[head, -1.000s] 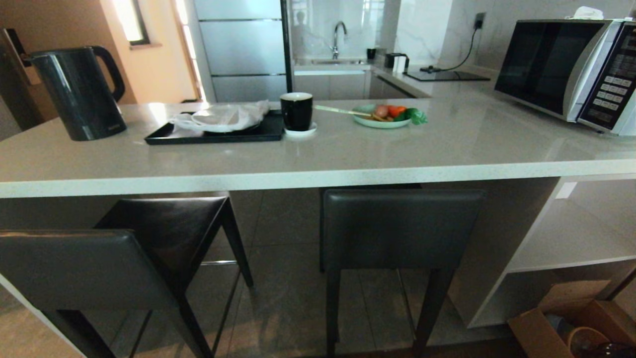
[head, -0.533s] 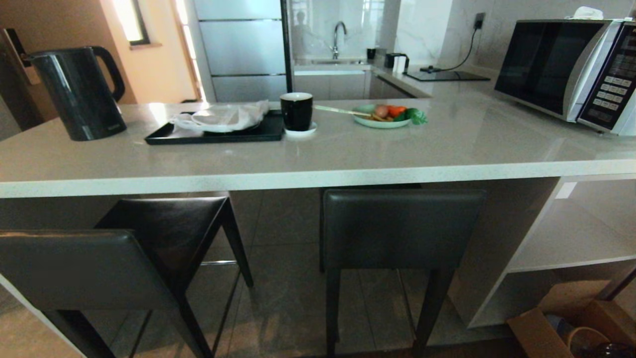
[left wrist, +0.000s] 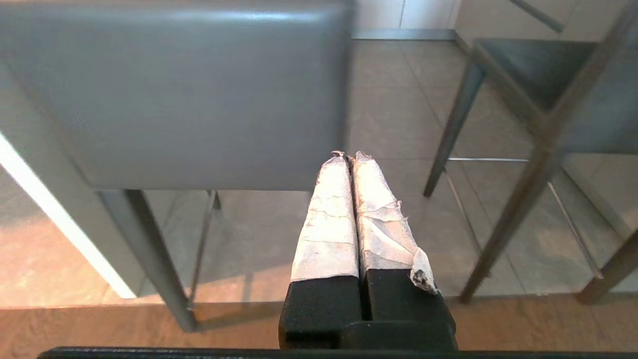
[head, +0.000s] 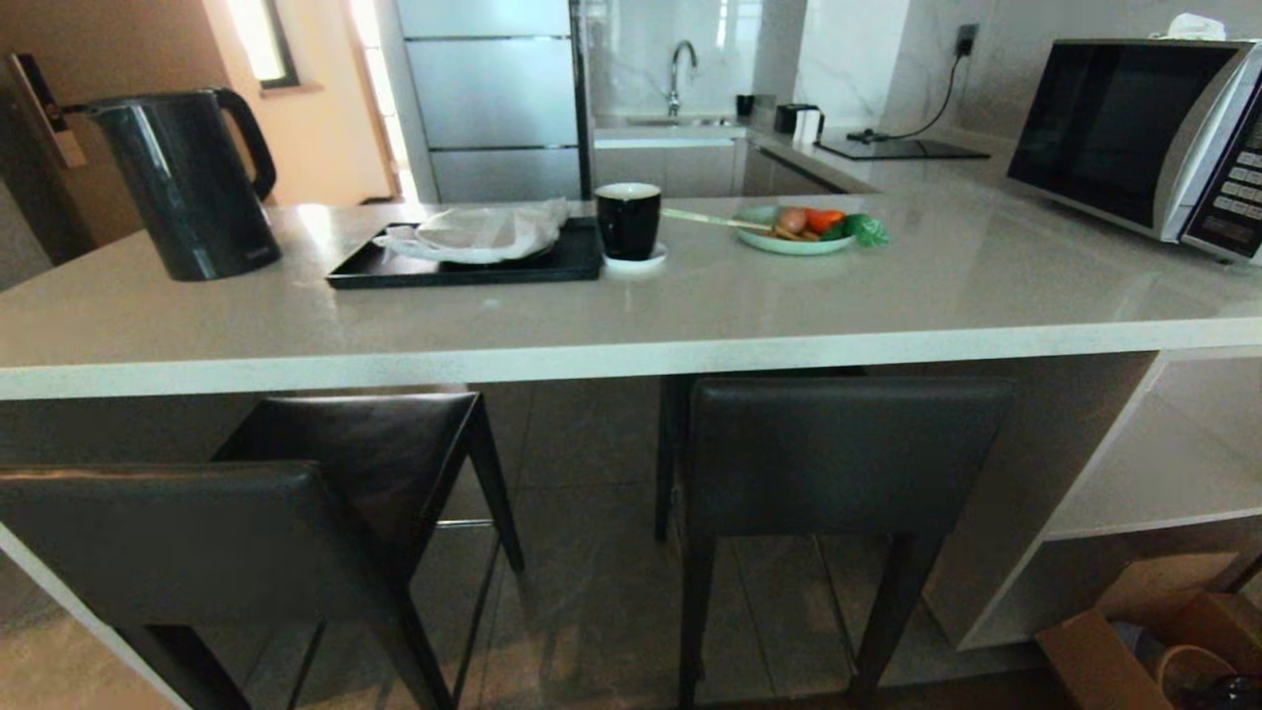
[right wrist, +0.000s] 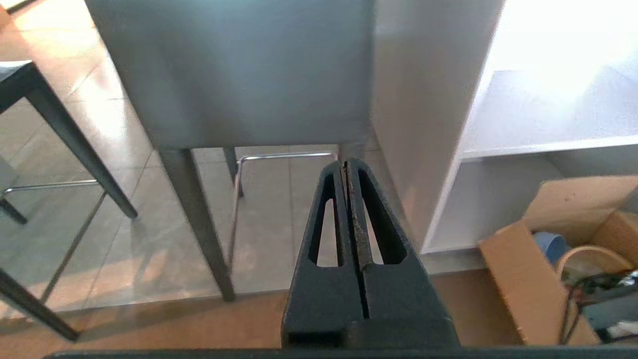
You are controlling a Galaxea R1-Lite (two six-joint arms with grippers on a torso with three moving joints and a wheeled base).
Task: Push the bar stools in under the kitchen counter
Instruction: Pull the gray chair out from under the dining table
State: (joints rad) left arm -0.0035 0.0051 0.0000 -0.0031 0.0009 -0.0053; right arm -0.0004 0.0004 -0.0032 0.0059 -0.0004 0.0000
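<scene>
While both end effectors hang shut and empty, two bar stools face the tabletop (head: 631,350)

Ahead of the left end effector (left wrist: 349,157), the left stool (left wrist: 174,94) stands pulled out; ahead of the right end effector (right wrist: 345,162), the right stool (right wrist: 239,75) sits tucked under, beside the white shelves (right wrist: 538,144)

Head above counter (head: 631,355); wrists face stools (left wrist: 174,94).

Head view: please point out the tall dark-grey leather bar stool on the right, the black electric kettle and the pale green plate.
right bar stool (head: 848,454), head view, backrest middle
black kettle (head: 192,187), head view, body
green plate (head: 779,244), head view, front rim
</scene>
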